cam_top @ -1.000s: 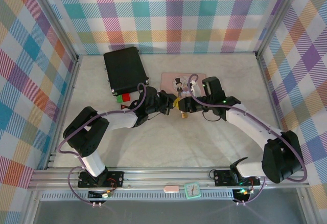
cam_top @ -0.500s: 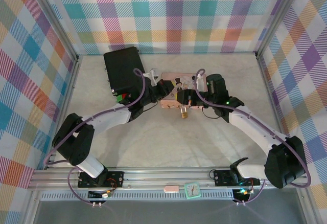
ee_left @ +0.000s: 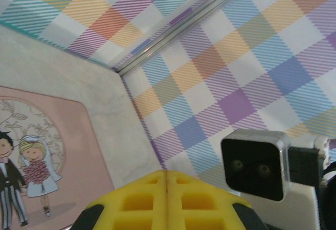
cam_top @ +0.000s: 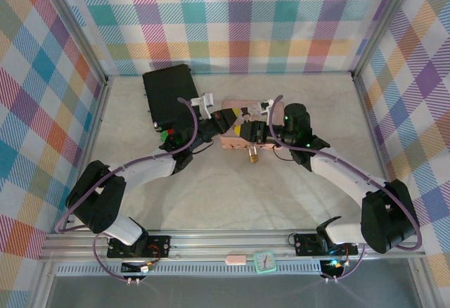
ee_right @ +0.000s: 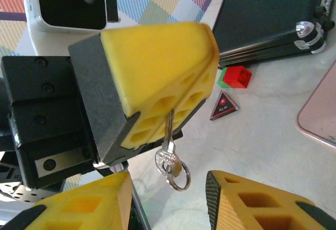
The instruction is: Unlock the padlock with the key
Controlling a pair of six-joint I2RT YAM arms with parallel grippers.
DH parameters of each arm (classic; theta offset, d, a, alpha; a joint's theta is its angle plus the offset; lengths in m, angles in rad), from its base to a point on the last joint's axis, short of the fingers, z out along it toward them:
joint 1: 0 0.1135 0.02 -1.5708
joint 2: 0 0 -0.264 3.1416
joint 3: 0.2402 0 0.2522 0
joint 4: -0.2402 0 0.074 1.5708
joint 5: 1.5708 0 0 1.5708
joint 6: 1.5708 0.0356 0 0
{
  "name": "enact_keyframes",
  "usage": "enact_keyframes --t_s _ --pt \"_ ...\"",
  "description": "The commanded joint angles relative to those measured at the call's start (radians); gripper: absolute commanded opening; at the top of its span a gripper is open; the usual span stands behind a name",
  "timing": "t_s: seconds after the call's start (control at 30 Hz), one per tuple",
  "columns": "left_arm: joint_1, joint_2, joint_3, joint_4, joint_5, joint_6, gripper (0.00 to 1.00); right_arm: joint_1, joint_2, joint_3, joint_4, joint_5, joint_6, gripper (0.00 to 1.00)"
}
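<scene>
both left gripper [ee_left: 167, 177] fingers [ee_right: 157, 51] clench the key [ee_right: 169, 135] beside the pink tin [ee_left: 79, 151]; right gripper [ee_right: 168, 201] faces it, spread and empty; padlock [cam_top: 252, 156] lies at the tin's near edge.

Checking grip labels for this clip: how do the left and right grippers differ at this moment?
The left gripper is shut on the key, which dangles from it; the right gripper is open and empty. The left gripper's fingers meet with no gap; the right gripper's stand well apart. Both have yellow fingers and face each other over the pink tin.
</scene>
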Motion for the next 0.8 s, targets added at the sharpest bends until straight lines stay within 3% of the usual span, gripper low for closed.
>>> enact_keyframes --t_s 0.0,0.37,0.7,0.77 --pt "0.009 -0.003 -0.012 0.112 0.019 -0.046 0.00 0.006 0.010 -0.018 0.063 -0.026 -0.003 0.42" --pt "0.005 0.033 -0.020 0.211 0.049 -0.151 0.00 0.010 0.026 -0.012 0.130 -0.040 0.008 0.32" --pt "0.000 0.042 -0.040 0.226 0.043 -0.163 0.00 0.011 -0.002 -0.006 0.121 -0.030 0.000 0.31" --pt "0.000 0.041 -0.040 0.226 0.040 -0.163 0.00 0.011 -0.006 -0.008 0.117 -0.028 -0.001 0.35"
